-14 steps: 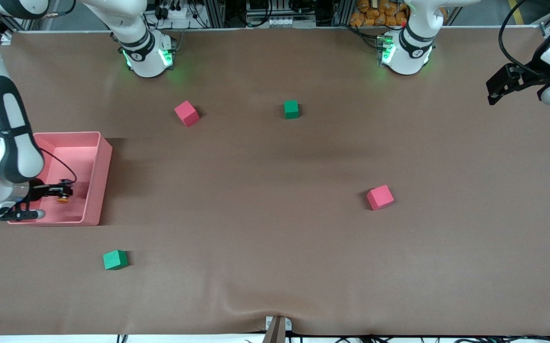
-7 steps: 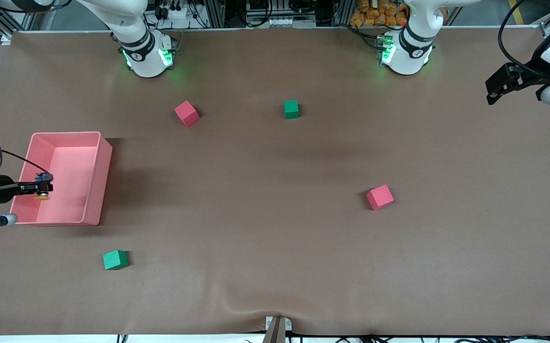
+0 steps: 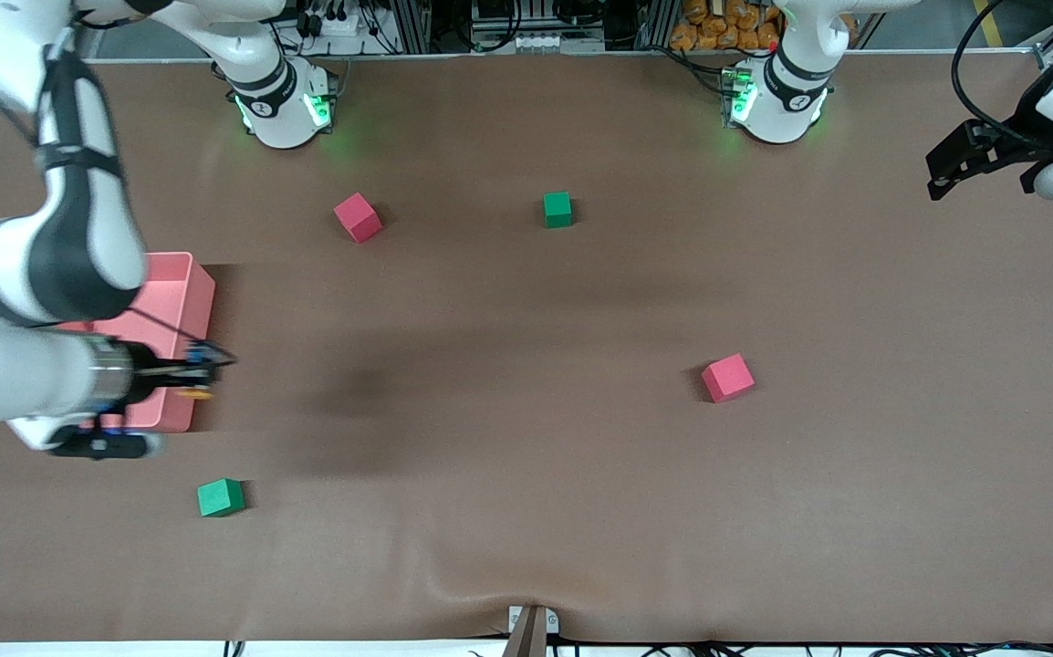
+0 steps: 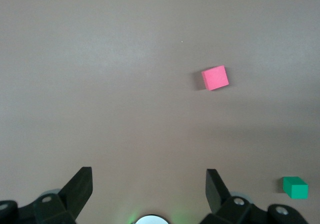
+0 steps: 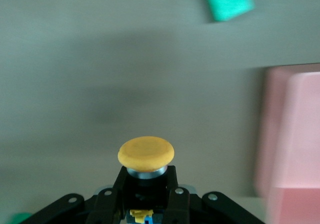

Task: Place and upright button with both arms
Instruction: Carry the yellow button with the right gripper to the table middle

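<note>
A: What could have gone wrong from there?

B: The button [image 3: 192,392] was small and held by its black body alone, cap sticking out sideways. A quick swing might have let it twist or slip, and it would have dropped beside the pink bin [image 3: 182,285] onto the desk [image 3: 526,456].

A: And the right tool [image 3: 199,370]?

B: Nearly together, clamped on the button, up in the air over the bin's edge toward the table's middle.

A: The left tool [image 4: 148,183]?

B: Spread wide, holding nothing, waiting above bare desk at the left arm's end, a red cube [image 4: 215,78] in its view.
</note>
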`<action>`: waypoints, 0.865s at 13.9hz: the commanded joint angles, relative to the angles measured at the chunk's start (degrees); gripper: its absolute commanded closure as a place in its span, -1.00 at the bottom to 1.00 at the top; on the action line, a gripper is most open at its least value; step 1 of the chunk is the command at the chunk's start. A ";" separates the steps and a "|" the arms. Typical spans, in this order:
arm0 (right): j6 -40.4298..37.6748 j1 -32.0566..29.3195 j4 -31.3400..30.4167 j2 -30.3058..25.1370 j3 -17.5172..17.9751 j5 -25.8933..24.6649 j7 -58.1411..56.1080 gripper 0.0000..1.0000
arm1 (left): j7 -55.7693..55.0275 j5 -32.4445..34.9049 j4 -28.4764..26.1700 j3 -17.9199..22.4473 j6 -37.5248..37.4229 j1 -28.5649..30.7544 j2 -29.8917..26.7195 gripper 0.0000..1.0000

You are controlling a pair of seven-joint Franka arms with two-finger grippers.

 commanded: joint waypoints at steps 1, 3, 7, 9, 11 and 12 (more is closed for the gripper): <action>4.54 4.68 2.17 2.04 -0.59 6.23 6.82 1.00 | -0.25 -0.76 0.92 -0.19 -0.67 0.39 -0.02 -1.00; 9.20 9.25 2.26 3.27 -0.59 6.60 8.15 1.00 | -0.77 -0.41 0.92 -0.27 -0.59 -0.05 0.68 -1.00; 21.32 20.50 2.17 9.23 -0.77 6.60 16.22 1.00 | -0.25 -0.85 0.83 -1.06 -0.50 -0.05 0.68 -1.00; 27.22 24.55 2.35 13.10 -0.50 6.68 20.61 1.00 | -0.60 -0.76 0.66 -1.06 -0.32 -0.41 0.77 -1.00; 31.00 28.24 2.35 16.18 -0.41 6.68 22.30 1.00 | -0.16 -0.85 0.39 -1.06 -0.50 0.03 0.68 -1.00; 32.67 30.08 2.44 17.50 -0.50 6.60 22.39 1.00 | 0.19 -1.28 0.48 -1.06 -0.59 0.29 0.42 -1.00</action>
